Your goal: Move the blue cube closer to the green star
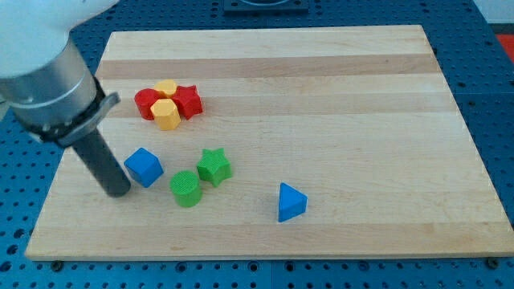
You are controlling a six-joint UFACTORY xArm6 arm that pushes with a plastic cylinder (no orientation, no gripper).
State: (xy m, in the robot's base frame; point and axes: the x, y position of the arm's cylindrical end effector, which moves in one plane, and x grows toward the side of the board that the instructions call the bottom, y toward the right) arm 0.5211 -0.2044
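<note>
Eight blocks: on a wooden board (321,80).
Rod: my tip (118,193) at lower left, just left of the blue cube (144,167); no jaws to part or close.
Green star (214,166): right of cube, near, apart.
Green cylinder (185,189): below, between them.
Blue triangle (291,201): lower centre.
Red and yellow cluster (168,103): upper left.

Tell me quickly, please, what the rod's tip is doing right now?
My tip: no gripper, holding nothing; it sits just to the view's left of the blue cube.
</note>
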